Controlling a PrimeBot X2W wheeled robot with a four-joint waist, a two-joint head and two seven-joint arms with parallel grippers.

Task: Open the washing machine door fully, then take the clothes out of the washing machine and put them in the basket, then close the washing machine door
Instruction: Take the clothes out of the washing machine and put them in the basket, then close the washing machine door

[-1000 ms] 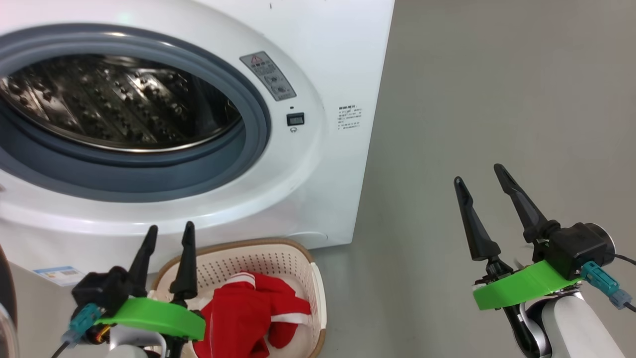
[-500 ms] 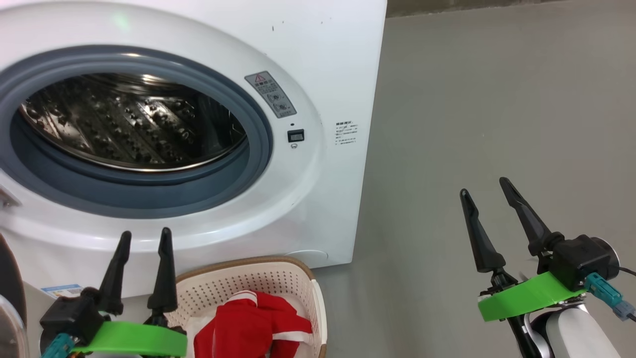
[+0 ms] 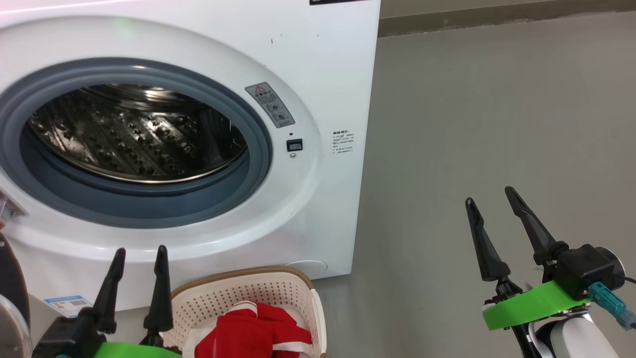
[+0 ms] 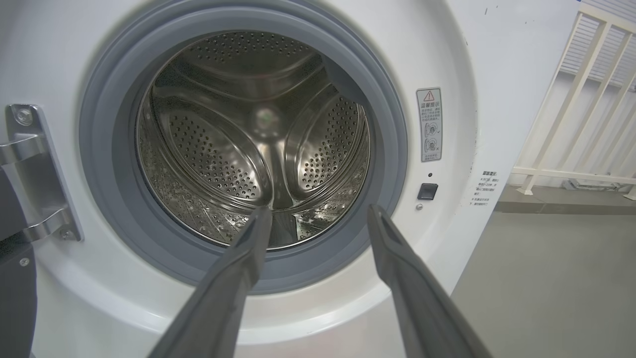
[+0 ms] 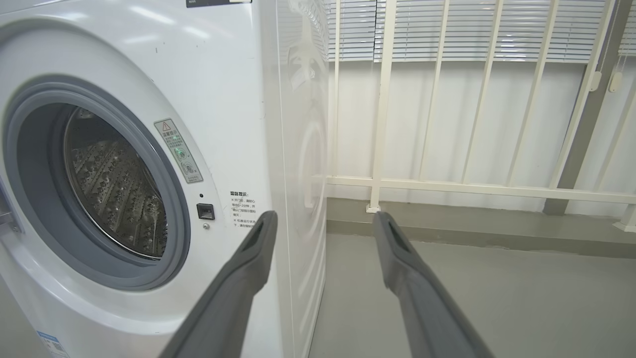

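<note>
Bright, even light — soft glare on the drum (image 4: 258, 119), pictures sharp.

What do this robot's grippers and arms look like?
Both the left gripper and right gripper have two long, tapering black fingers on a black block with a green bracket. The right one carries a teal cable plug above a white forearm.

The basket (image 3: 238, 293) and clothes (image 3: 258, 333) were cut off below, the washing machine door (image 3: 11, 278) at left; sticker print (image 3: 343, 142) was unreadable.
</note>
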